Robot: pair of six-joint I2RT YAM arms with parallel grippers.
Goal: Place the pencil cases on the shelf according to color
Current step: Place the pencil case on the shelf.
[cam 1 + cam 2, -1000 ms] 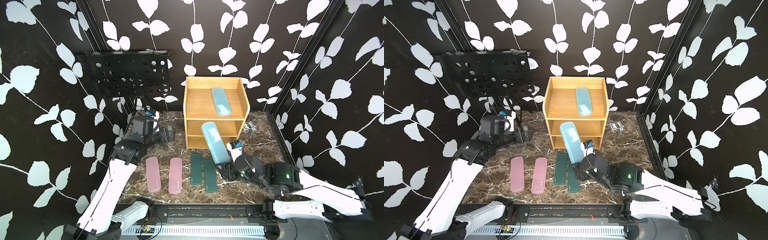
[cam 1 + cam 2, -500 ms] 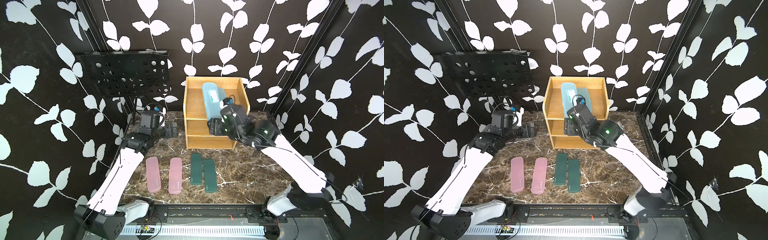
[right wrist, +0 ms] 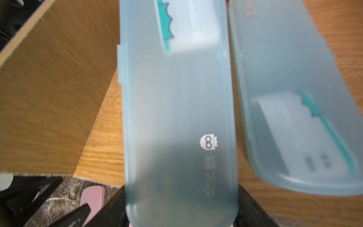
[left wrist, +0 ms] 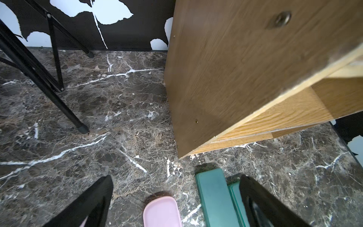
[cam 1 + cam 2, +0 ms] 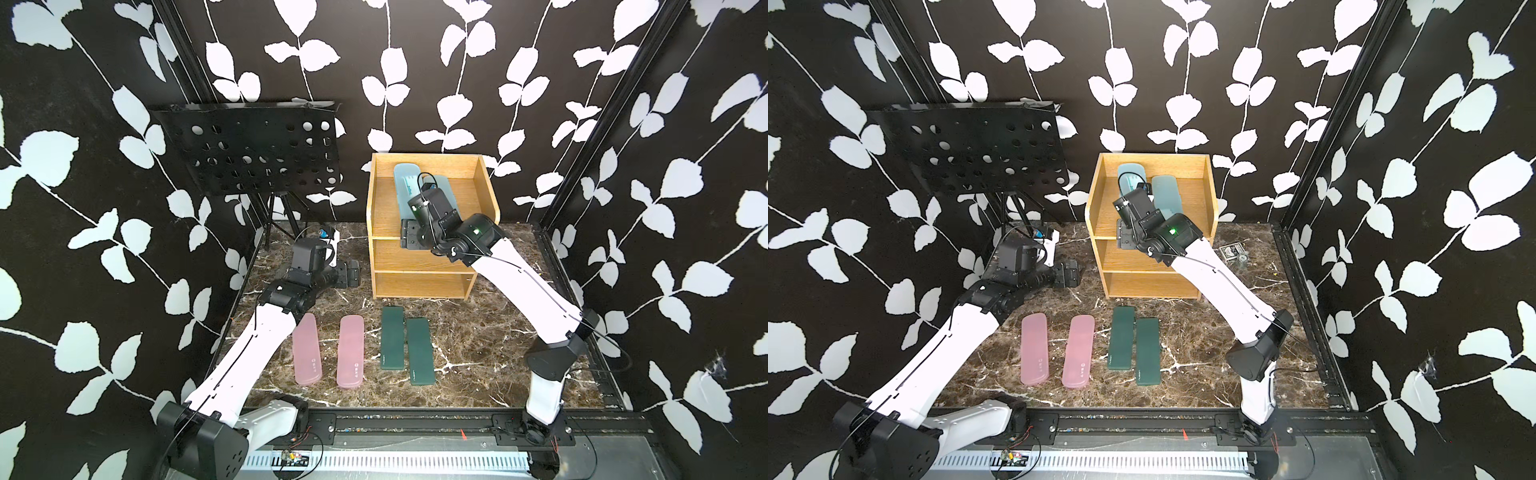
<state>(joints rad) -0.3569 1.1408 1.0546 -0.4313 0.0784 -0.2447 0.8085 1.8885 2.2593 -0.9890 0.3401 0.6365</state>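
a translucent blue pencil case (image 3: 176, 118) is in the grip of the right gripper (image 3: 181, 212). its two black fingers are clamped on the sides of the case's near end. the case hangs over the top tier of a small oak shelf (image 5: 487, 187), its far end pointing toward the back panel. whether it touches the board yet cannot be told.

just beside it, a second blue case (image 5: 1165, 195) lies flat on the same top tier. so one case looks placed and one is about to be set down, which would finish the blue pair.

four of the six cases are left. two pink cases (image 5: 307, 349) (image 5: 351, 351) lie side by side on the dark marble table (image 5: 478, 332) in front of the shelf. next to them, two green cases (image 5: 392, 338) (image 5: 419, 351) lie with their long edges touching.

the middle and bottom tiers show only bare wood where visible, though the right arm hides part of the middle one.

the left gripper (image 4: 174, 176) hovers well above the table beside the shelf's side panel, fingers spread wide and holding nothing.

a black perforated music stand (image 5: 257, 153) sits at the back, apart from the shelf.
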